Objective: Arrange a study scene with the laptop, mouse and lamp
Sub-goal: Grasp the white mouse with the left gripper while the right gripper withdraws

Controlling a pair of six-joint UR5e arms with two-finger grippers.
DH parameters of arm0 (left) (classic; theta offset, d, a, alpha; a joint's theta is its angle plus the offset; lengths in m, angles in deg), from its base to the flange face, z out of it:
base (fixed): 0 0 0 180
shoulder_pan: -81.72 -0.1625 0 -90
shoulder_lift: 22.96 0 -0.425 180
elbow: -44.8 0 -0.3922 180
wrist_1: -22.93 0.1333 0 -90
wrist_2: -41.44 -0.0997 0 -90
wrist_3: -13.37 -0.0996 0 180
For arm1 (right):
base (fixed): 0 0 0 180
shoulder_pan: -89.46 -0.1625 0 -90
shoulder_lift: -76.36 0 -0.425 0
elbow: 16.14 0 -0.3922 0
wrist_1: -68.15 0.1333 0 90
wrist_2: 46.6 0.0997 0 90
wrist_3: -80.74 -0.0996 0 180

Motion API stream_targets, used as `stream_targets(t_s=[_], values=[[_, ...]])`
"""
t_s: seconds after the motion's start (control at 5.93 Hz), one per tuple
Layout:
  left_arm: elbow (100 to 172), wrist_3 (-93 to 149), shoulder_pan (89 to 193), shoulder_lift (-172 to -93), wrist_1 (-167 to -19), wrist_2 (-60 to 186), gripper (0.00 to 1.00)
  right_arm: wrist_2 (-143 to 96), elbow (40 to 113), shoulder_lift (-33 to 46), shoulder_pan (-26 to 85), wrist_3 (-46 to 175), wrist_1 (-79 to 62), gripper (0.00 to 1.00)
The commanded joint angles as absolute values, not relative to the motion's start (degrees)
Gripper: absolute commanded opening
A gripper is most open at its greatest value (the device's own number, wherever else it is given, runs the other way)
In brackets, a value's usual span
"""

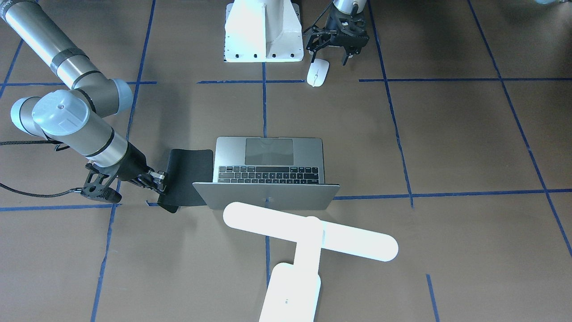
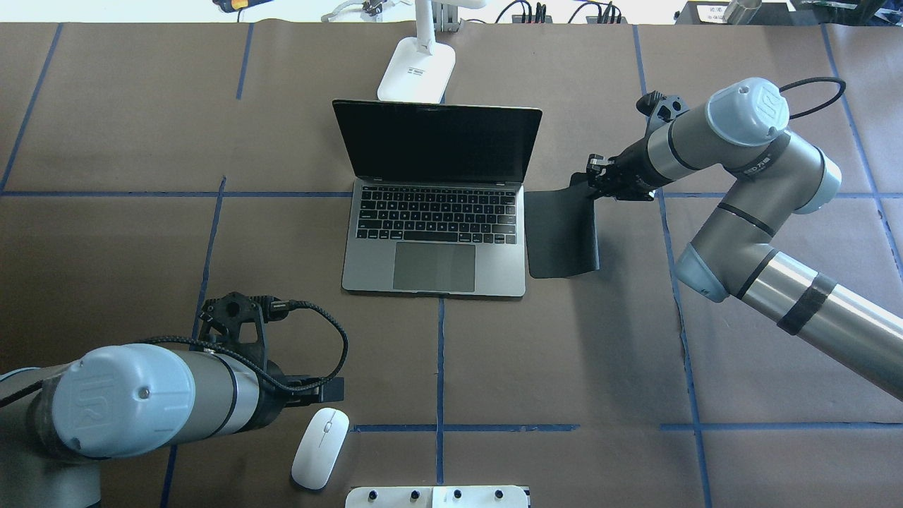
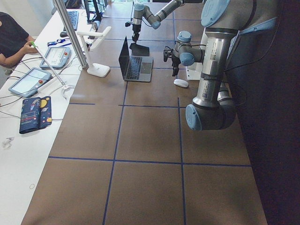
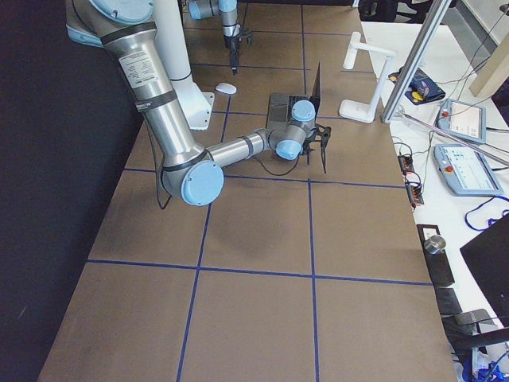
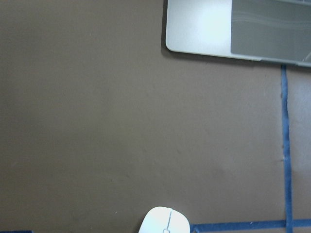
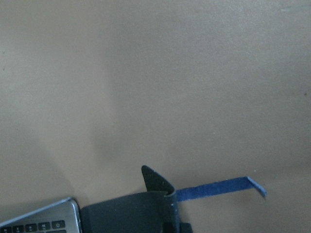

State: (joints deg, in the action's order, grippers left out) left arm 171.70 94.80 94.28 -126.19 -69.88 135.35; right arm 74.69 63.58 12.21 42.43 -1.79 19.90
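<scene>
The grey laptop (image 1: 268,167) (image 2: 437,226) stands open at the table's middle, screen dark. Behind it rises the white T-shaped lamp (image 1: 308,235), its base (image 2: 416,70) on the table. The white mouse (image 1: 318,73) (image 2: 321,448) lies near the robot's base, and its tip (image 5: 165,222) shows at the bottom of the left wrist view. My left gripper (image 1: 330,58) hangs open just beside it, touching nothing. My right gripper (image 1: 161,181) (image 2: 591,185) is shut on the far corner of a black floppy mat (image 1: 185,179) (image 2: 561,233) beside the laptop; that corner is lifted.
A white bolted pedestal (image 1: 263,31) stands at the robot's edge next to the mouse. Blue tape lines cross the brown table. A side bench with tablets (image 3: 26,84) and a seated person (image 3: 11,35) runs along the far side, with a metal post (image 3: 70,33).
</scene>
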Motion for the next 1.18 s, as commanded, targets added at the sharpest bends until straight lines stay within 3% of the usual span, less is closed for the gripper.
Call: stream_targets(t_s=[0.0,0.51,1.01], values=[[167.79,93.79,92.1,-126.15,-69.89,135.3,1.0,75.12,64.09,13.6,41.65,-1.79,17.19,1.0],[166.8,74.53,91.92,-126.85,-69.97,135.65,1.0,80.04,65.68,12.9,38.05,-1.53,17.17,1.0],[161.11,73.13,91.74,-131.22,-70.85,136.18,1.0,80.14,67.79,11.67,37.69,-1.53,17.17,1.0]])
